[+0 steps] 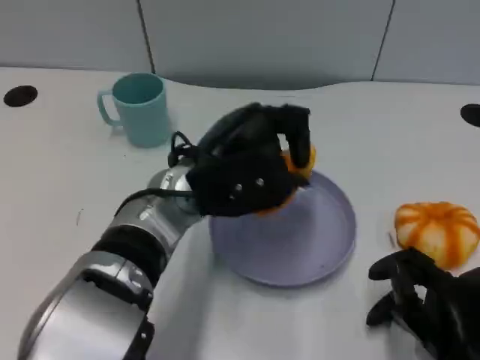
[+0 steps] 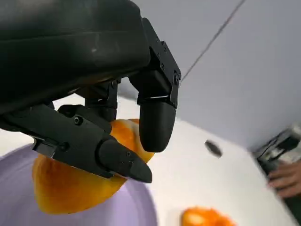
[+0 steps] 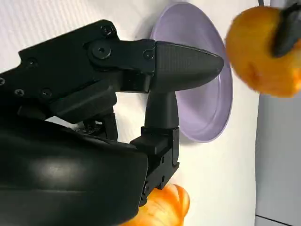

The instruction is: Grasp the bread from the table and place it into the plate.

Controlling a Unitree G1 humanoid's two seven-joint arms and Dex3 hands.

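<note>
My left hand (image 1: pixel 247 161) grips the bread (image 1: pixel 304 161), a round orange bun, above the far part of the lavender plate (image 1: pixel 300 240). In the left wrist view the black fingers (image 2: pixel 155 127) wrap the bun (image 2: pixel 70 188), which hangs just over the plate (image 2: pixel 136 207). My right hand (image 1: pixel 420 296) rests low at the right of the plate, fingers apart and holding nothing. From the right wrist view its fingers (image 3: pixel 183 61) point toward the plate (image 3: pixel 207 103), and the held bun (image 3: pixel 263 52) shows beyond it.
A second orange, ridged bun (image 1: pixel 437 229) lies on the table right of the plate, close to my right hand. A teal mug (image 1: pixel 141 107) stands at the back left. A person's hand (image 2: pixel 284 179) rests at the table's right end.
</note>
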